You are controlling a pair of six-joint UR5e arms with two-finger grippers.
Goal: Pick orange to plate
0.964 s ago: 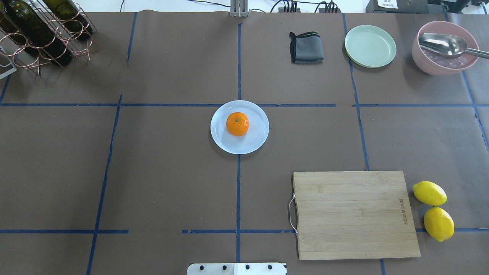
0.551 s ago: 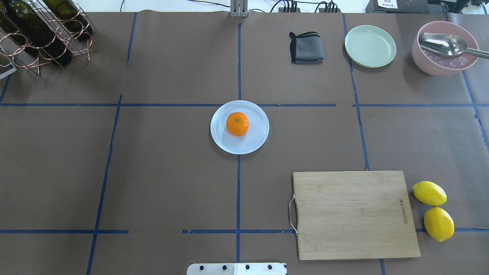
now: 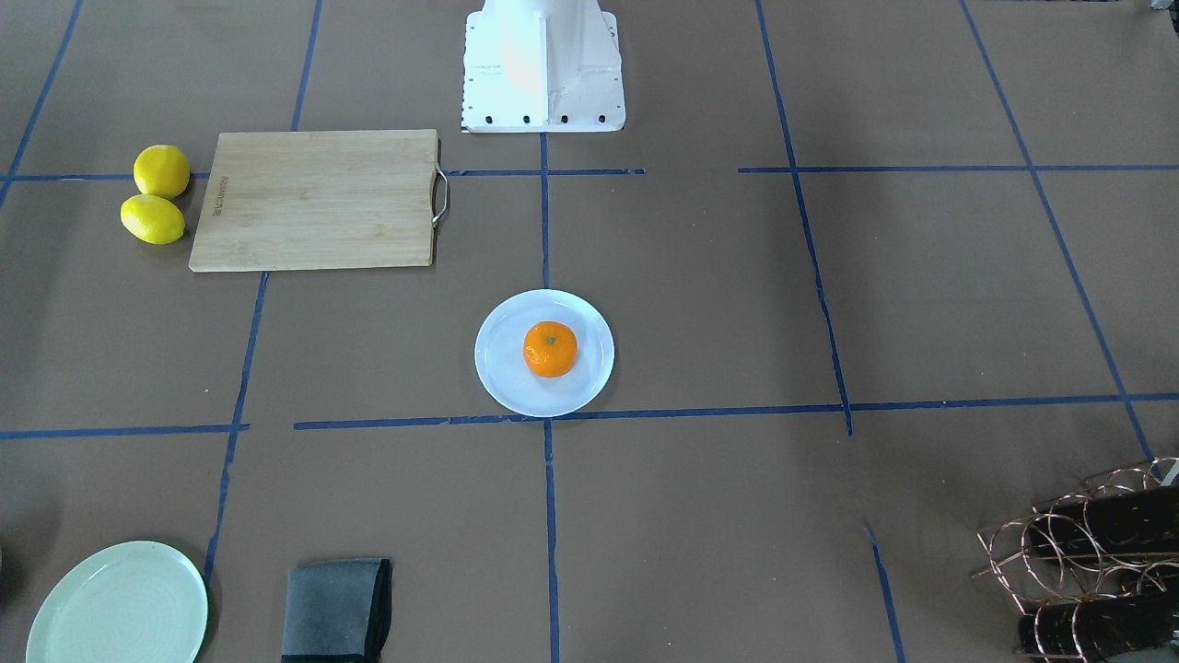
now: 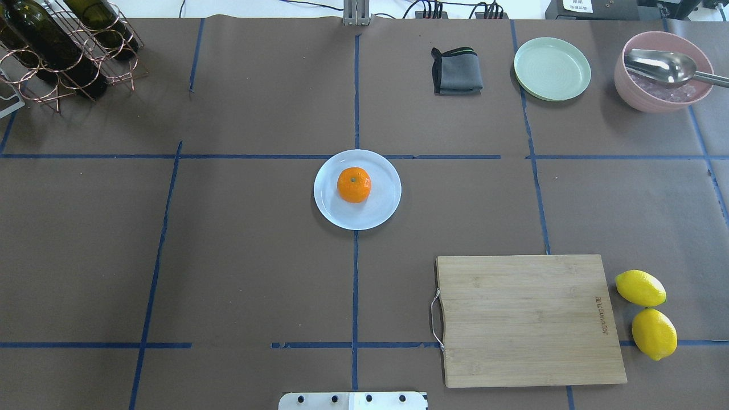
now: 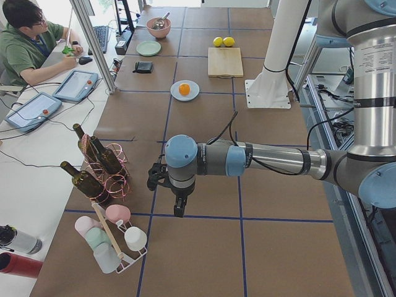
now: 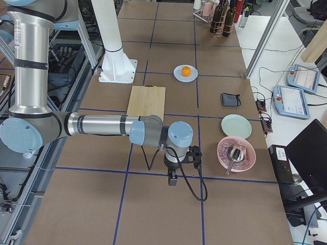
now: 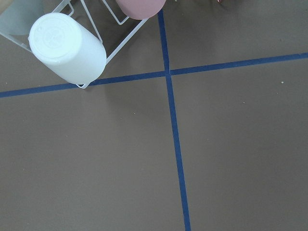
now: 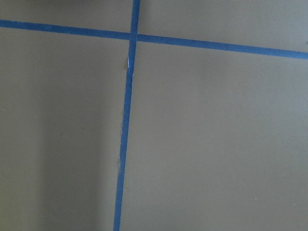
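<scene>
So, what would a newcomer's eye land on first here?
The bright orange, sitting in the middle of the pale bluish-white plate at the table's centre. After that, the two yellow lemons beside the wooden cutting board on the robot's right, and the copper wire rack of wine bottles in the far left corner.

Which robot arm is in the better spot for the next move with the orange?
Neither, really. The orange already sits on the plate, mid-table. The left gripper hangs by the bottle rack, the right gripper by the pink bowl, both far off.
</scene>
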